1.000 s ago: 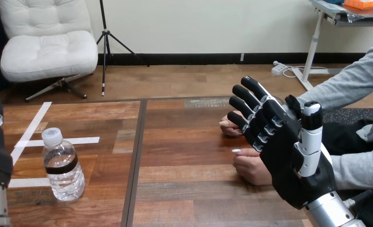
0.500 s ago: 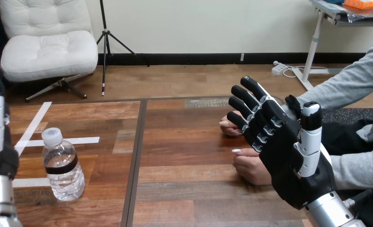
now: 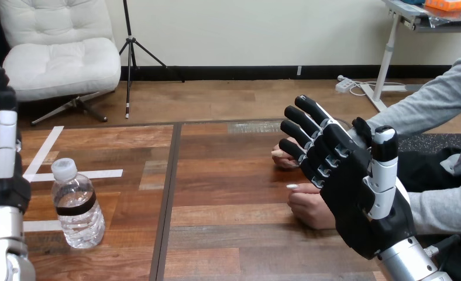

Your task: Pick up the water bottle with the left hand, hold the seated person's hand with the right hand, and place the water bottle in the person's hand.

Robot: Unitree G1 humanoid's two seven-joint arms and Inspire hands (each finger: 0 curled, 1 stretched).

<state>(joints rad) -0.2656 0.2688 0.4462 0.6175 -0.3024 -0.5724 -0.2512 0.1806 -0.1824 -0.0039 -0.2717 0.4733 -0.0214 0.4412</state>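
Left hand (image 3: 4, 167) hovers, fingers straight, just beside the upright water bottle (image 3: 78, 206).

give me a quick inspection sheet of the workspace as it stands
surface: wooden table, with white tape strips at its left
job's things: water bottle upright and capped on the tape marks, untouched; person's farther hand and person's nearer hand rest on the table at the right, both loosely curled
clutter: nothing seen
hands: left hand open, raised just left of the bottle, apart from it; right hand open, fingers straight, in front of the person's hands, contact cannot be told
cables: white cords and a power strip on the floor behind the table, at the right
surroundings: person seated at the table's right side
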